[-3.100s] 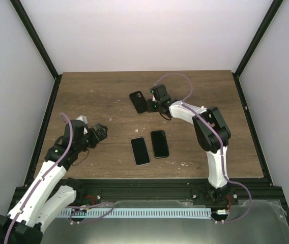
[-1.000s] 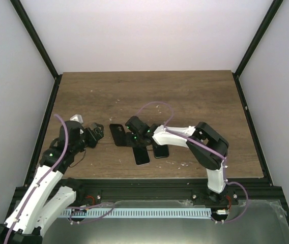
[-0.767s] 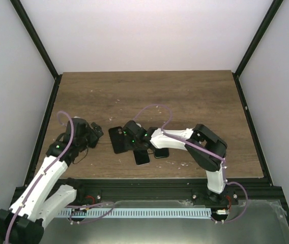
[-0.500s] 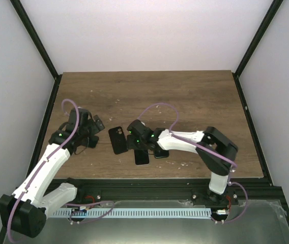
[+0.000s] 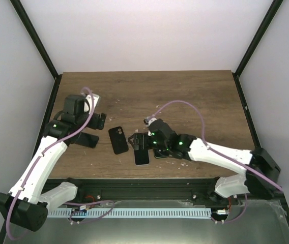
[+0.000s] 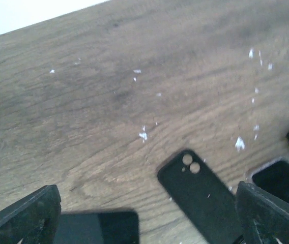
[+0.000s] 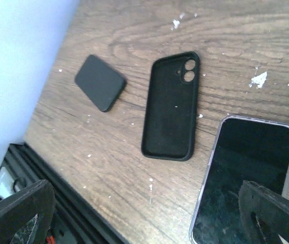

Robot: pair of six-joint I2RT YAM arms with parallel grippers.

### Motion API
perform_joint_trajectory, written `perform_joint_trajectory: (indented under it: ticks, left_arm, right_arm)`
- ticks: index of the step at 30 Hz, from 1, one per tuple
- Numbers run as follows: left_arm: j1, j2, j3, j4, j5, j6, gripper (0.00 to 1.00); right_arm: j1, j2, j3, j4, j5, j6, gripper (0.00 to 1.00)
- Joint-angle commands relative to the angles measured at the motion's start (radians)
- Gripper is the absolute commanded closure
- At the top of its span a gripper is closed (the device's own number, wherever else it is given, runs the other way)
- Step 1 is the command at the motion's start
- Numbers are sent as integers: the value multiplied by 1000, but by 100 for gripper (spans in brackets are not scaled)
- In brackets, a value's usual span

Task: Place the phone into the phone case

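Top external view: left gripper [image 6: 145,208] hangs spread, empty, toward the tabletop's [image 5: 195,96] left edge; black cover [image 5: 118,140] lies apart, likely kept clear; phone [image 5: 141,151] (clear-rimmed, perhaps already cased) rests near the front edge; right gripper [image 7: 145,208] gapes empty beside it.

The phone [image 7: 241,157] is lying flat and screen-up on the table [image 5: 195,96], near its front edge, slim and black, its glossy glass catching a faint sheen. A clear, colourless rim is running round its edges (whether that rim is the phone case, I cannot tell).
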Motion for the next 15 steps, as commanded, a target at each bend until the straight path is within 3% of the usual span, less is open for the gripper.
perform_joint_trajectory:
  ticks: [1,5,8,11,15]
  left_arm:
    - [4,4,-54,-85,53,339,1]
    - [4,-28,-120,-63,65,539,0]
    - [4,-9,-138,-142,125,716,0]
    - [4,67,-139,-194,102,851,0]
    - [9,194,-81,-273,41,918,0]
  right_arm:
    - [-1,-162,-54,38,3,-27,0]
    - [-2,-297,-91,13,19,-32,0]
    - [-2,-377,-105,1,20,-40,0]
    - [-2,-437,-107,-15,15,-42,0]
    - [-1,-496,-97,-54,24,-52,0]
